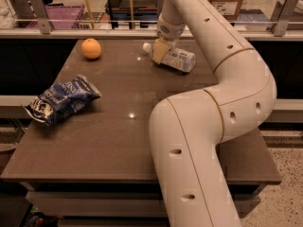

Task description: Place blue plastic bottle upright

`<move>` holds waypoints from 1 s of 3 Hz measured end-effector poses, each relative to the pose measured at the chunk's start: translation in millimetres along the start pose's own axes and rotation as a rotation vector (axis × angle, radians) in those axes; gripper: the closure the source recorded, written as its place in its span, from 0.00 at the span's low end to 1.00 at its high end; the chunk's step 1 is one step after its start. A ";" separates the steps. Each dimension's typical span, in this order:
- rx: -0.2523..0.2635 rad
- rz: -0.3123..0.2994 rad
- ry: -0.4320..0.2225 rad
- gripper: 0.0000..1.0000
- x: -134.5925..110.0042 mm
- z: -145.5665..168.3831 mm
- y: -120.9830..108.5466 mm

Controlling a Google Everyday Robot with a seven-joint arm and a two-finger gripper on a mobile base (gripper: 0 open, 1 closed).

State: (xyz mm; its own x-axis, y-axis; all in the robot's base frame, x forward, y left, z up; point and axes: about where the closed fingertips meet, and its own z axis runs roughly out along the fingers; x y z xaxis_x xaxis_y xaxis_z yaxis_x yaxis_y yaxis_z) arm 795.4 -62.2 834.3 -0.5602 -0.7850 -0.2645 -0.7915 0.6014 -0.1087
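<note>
Brown tabletop is being viewed from above, and the gripper is being held low over its far part, at the end of the thick white arm that is bending up from the near edge. Directly at the gripper the blue plastic bottle is lying on its side, not upright. Its white cap is sticking out on one side of the gripper, toward the picture's left, and its labelled body is stretching out on the other side, toward the right. The gripper is being seen against the bottle's neck part, touching it — whether it is spread or pinching the bottle cannot be told. An orange is resting well apart from the gripper, toward the picture's left, at about the same depth. A dark blue snack bag is lying much nearer to the camera than the gripper and further left — close to the table's left edge. Behind the gripper, beyond the table, a pale rail is running across.
</note>
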 end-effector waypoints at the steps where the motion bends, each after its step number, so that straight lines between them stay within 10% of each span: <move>1: 0.014 0.038 -0.030 1.00 2.8 -8.6 -7.0; 3: 0.066 0.113 -0.057 1.00 19.6 -39.9 -19.2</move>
State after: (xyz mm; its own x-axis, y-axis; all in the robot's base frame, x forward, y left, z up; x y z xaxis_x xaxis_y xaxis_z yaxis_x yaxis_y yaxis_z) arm 789.8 -95.1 869.4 -0.6287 -0.7028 -0.3329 -0.7051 0.6957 -0.1371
